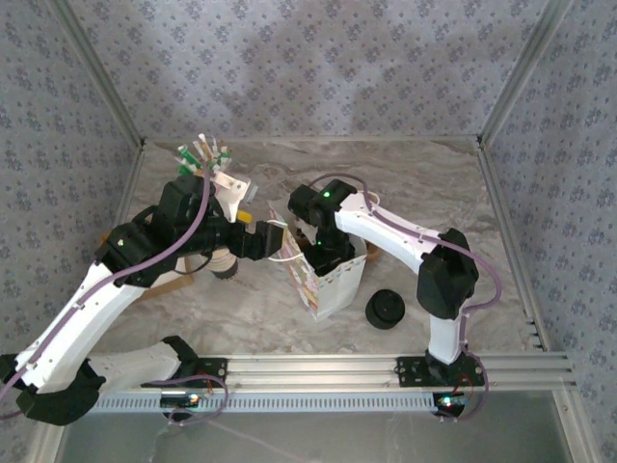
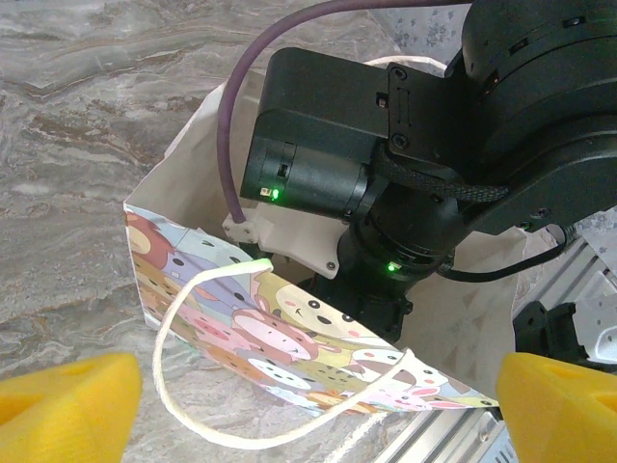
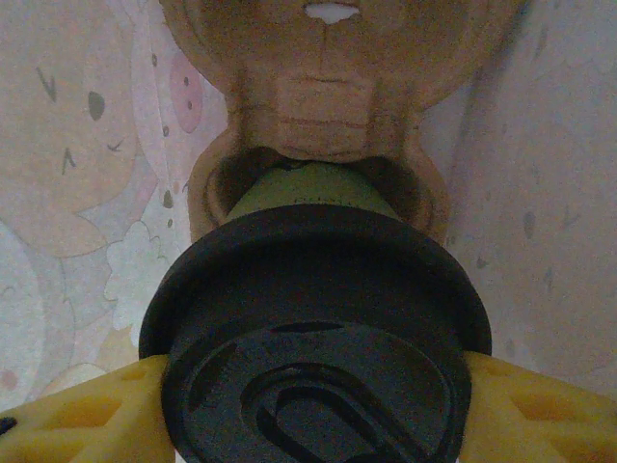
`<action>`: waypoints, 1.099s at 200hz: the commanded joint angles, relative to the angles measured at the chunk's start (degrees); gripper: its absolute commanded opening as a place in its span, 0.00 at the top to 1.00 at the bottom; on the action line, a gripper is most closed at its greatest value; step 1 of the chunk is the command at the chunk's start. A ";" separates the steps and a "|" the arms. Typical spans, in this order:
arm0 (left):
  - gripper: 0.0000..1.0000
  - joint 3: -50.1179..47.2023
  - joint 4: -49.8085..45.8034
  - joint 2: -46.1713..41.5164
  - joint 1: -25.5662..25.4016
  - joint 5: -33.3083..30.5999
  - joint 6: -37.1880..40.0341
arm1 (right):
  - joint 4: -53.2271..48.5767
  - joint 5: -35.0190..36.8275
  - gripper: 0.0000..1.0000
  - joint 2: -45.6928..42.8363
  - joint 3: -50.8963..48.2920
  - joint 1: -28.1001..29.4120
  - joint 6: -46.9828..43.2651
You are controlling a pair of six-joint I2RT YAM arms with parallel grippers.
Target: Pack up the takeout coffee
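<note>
Right end effector (image 3: 308, 415) pinches the lidded takeout coffee (image 3: 313, 289) inside the paper bag (image 2: 270, 328). Left end effector (image 2: 313, 410) is spread wide, empty. Judged remaining: release and withdrawal.

The small dark paper cup (image 3: 313, 193), under its round black plastic lid (image 3: 318, 318), sits within the right gripper (image 3: 308, 415), inside the cartoon-printed paper bag (image 2: 280, 333) just ahead of the left gripper (image 2: 313, 405).

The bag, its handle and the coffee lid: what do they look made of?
The bag looks like matte paper: cartoon print, crisp folded edges. The handle seems to be white twisted cord, hanging in a limp loop. The takeout coffee lid is probably plastic: black, faint sheen, moulded ridges.
</note>
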 commanded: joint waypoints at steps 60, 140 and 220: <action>0.06 -0.02 1.08 -0.60 -0.53 -0.42 0.61 | 1.70 0.20 0.36 1.62 -1.91 -0.55 -0.68; 0.06 -0.30 1.30 -0.41 -0.52 -0.38 0.52 | 2.69 0.40 0.36 2.21 -2.88 -0.68 -0.67; 0.05 -0.24 1.26 -0.38 -0.55 -0.51 0.50 | 3.30 0.14 0.36 2.56 -3.41 -0.77 -0.58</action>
